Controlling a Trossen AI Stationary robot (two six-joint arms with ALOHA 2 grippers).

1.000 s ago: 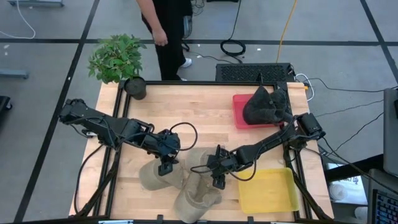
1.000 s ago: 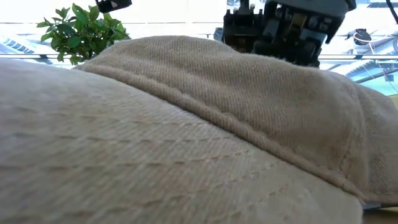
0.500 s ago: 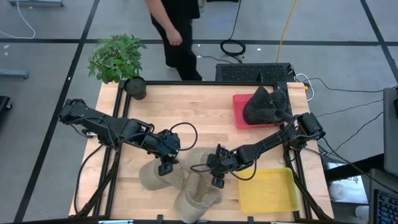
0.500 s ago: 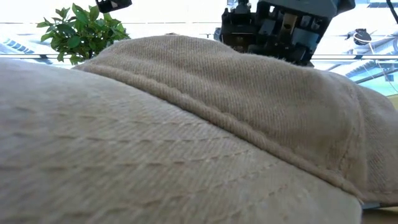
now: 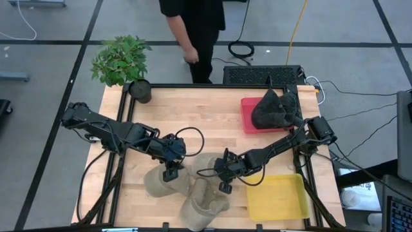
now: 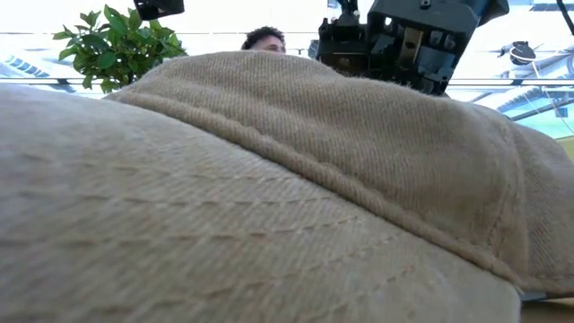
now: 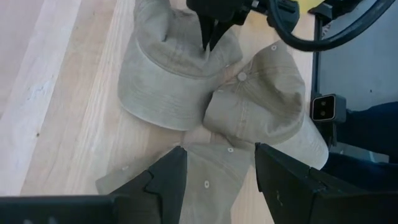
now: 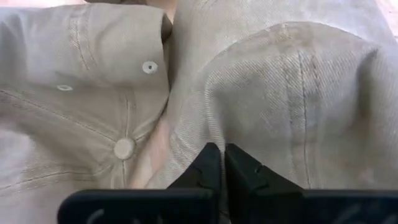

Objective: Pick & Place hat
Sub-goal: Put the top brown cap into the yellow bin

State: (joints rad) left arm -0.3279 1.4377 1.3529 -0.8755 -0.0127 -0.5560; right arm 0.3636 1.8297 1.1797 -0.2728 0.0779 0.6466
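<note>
Three tan hats lie crowded together near the table's front edge: a middle one (image 5: 207, 166), a left one (image 5: 158, 185) and a near one (image 5: 203, 207). My right gripper (image 5: 223, 188) is down on the middle hat (image 7: 171, 81), shut on its cloth. The near hat's top button (image 8: 124, 148) shows just beside the fingers. My left gripper (image 5: 170, 174) hangs open above the left hat (image 7: 208, 183), touching nothing. In the low view the near hat (image 6: 269, 197) fills almost the whole picture. My right gripper pinches a raised bit of the middle hat's crown cloth (image 8: 239, 134) between its two fingertips (image 7: 208, 37). The fingers slant down onto it from the table's right side. The hat still lies on the table among the other two, and its cloth puckers toward the fingers.
A red tray (image 5: 248, 119) at the back right holds dark hats (image 5: 275, 108). A yellow tray (image 5: 278, 196) stands at the front right. A potted plant (image 5: 122, 61) is at the back left corner. A person (image 5: 196, 26) stands beyond the far edge.
My right gripper has shut on the middle hat's cloth without shifting over the table. The hats have stayed where they were. The person behind the table has walked toward the right.
</note>
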